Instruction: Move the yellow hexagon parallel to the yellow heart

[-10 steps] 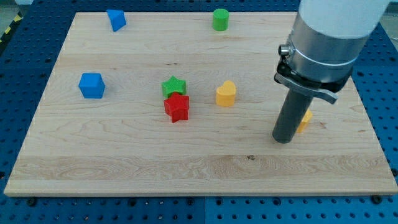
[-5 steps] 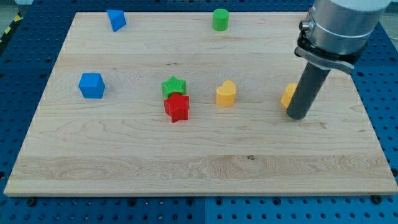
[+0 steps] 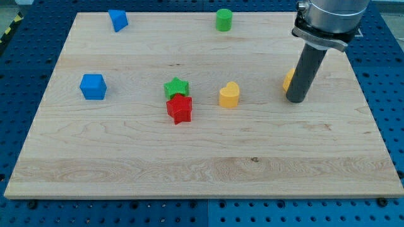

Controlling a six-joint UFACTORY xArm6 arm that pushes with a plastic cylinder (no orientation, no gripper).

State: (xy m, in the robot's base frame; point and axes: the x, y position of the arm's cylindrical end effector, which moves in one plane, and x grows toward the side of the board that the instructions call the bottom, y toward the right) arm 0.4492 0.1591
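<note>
While mostly hidden behind the rod, yellow hexagon shows only a sliver at my tip's left; orientation unreadable | yellow heart well left of tip, lobes up | wooden board on blue pegboard table | my tip touches hexagon; no jaws, bare rod.

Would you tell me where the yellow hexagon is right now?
The yellow hexagon sits toward the view's right, mostly hidden behind my tip, right of the yellow heart.
</note>
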